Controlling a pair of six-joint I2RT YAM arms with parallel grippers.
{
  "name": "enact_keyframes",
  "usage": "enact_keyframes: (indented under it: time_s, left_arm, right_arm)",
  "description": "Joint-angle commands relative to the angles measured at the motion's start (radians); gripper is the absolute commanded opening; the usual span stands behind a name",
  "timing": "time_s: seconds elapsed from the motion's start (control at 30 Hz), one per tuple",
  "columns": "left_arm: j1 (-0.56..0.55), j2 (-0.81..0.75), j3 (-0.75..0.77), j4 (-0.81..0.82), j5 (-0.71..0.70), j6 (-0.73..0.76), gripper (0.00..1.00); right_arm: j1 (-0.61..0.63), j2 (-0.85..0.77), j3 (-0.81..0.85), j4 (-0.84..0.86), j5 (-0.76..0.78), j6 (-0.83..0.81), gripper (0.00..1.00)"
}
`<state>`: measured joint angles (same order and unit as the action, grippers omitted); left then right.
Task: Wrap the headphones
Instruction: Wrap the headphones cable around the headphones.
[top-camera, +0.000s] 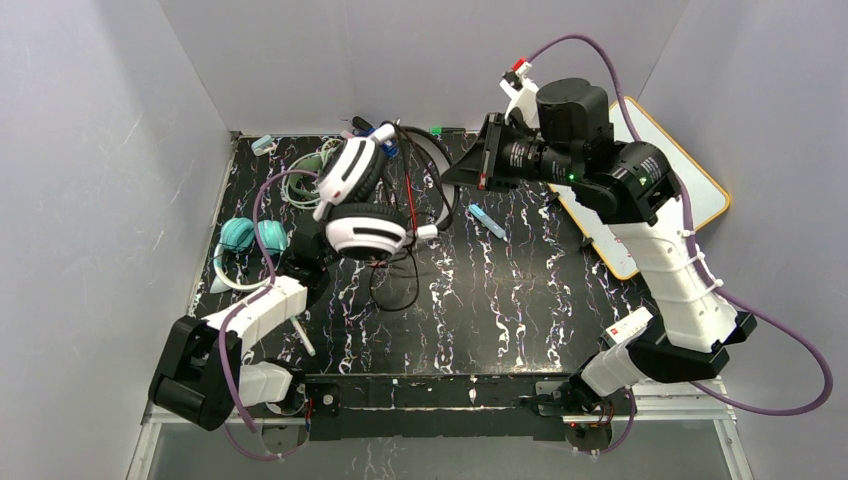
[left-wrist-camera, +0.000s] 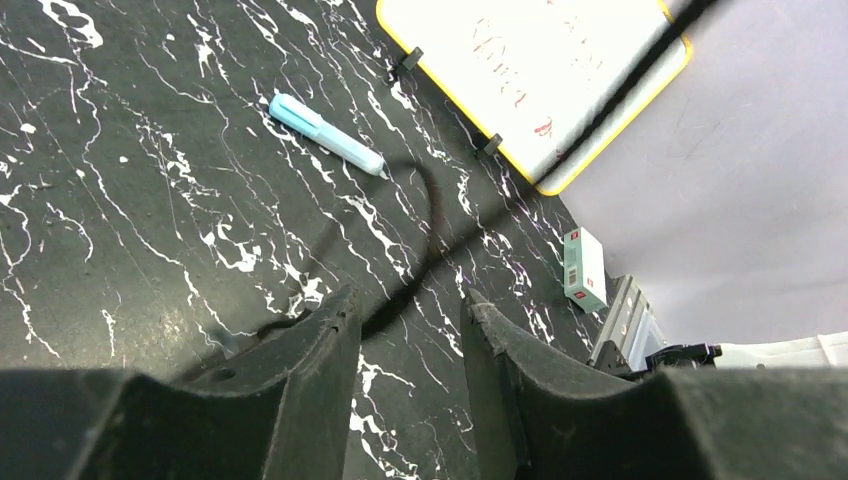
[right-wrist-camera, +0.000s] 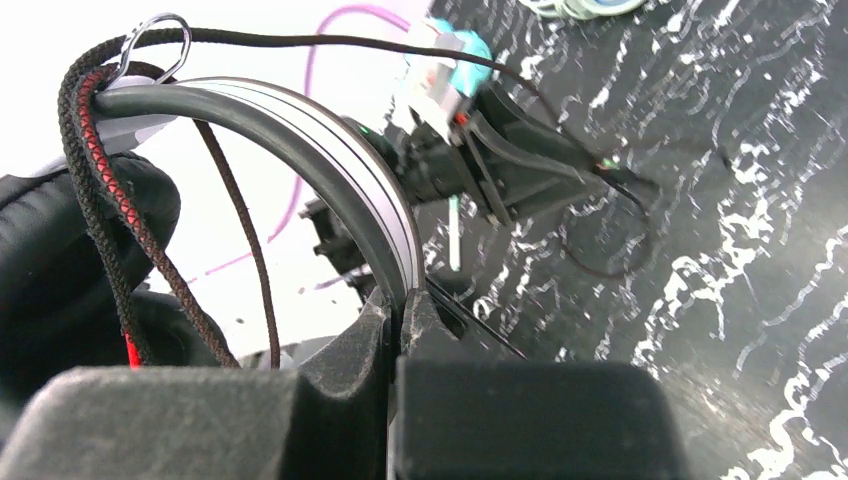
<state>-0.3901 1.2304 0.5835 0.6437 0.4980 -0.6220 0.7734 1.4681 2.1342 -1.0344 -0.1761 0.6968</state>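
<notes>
The black-and-white headphones (top-camera: 352, 200) hang tilted above the back middle of the table. My right gripper (top-camera: 458, 168) is shut on their dark headband (right-wrist-camera: 330, 160), with a black ear pad (right-wrist-camera: 60, 250) and a black-red braided cable beside it. Their thin black cable (top-camera: 397, 285) loops down onto the table. My left gripper (top-camera: 313, 262) sits just below the lower cup. In the left wrist view it is open (left-wrist-camera: 405, 325), and a blurred black cable (left-wrist-camera: 430, 230) crosses just past its fingertips, ungripped. The teal headphones (top-camera: 250, 238) lie at the left. The mint-green headphones (top-camera: 305, 180) lie behind them.
A yellow-rimmed whiteboard (top-camera: 690, 190) leans at the right edge and also shows in the left wrist view (left-wrist-camera: 530, 70). A light blue pen (top-camera: 488, 220) lies near it on the table (left-wrist-camera: 325, 135). A small green-and-white box (left-wrist-camera: 583, 268) sits at the back wall. Grey walls enclose the table.
</notes>
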Motion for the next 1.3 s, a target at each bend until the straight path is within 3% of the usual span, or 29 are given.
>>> enact_keyframes:
  time_s: [0.0,0.27,0.43,0.5,0.53,0.57,0.6,1.1,1.27]
  left_arm:
    - [0.003,0.023,-0.049,0.098,0.005,-0.018,0.39]
    - [-0.008,0.073,-0.144,0.138,-0.041,0.006,0.37]
    - [-0.108,0.024,-0.155,0.155,-0.094,0.079,0.48]
    - [-0.168,-0.006,-0.154,0.165,-0.155,0.126,0.61]
    - [-0.187,-0.015,-0.153,0.176,-0.172,0.144,0.72]
    - [-0.199,-0.019,-0.151,0.188,-0.182,0.157,0.92]
    - [-0.205,-0.017,-0.145,0.198,-0.191,0.162,0.98]
    - [-0.275,0.308,0.041,0.259,-0.316,0.168,0.99]
    - [-0.308,0.461,0.093,0.277,-0.423,0.106,0.89]
  right_arm:
    - [-0.008,0.018,0.111,0.166,-0.008,0.150,0.01]
    - [-0.018,0.023,0.155,0.201,0.166,0.216,0.01]
    - [-0.019,0.027,0.182,0.177,0.320,0.203,0.01]
    - [-0.020,0.031,0.181,0.165,0.349,0.195,0.01]
    - [-0.020,0.031,0.175,0.161,0.359,0.194,0.01]
    - [-0.020,0.028,0.163,0.163,0.361,0.192,0.01]
    - [-0.020,0.023,0.149,0.168,0.361,0.191,0.01]
    - [-0.020,-0.015,0.096,0.201,0.387,0.221,0.01]
    - [-0.020,-0.037,0.087,0.225,0.415,0.228,0.01]
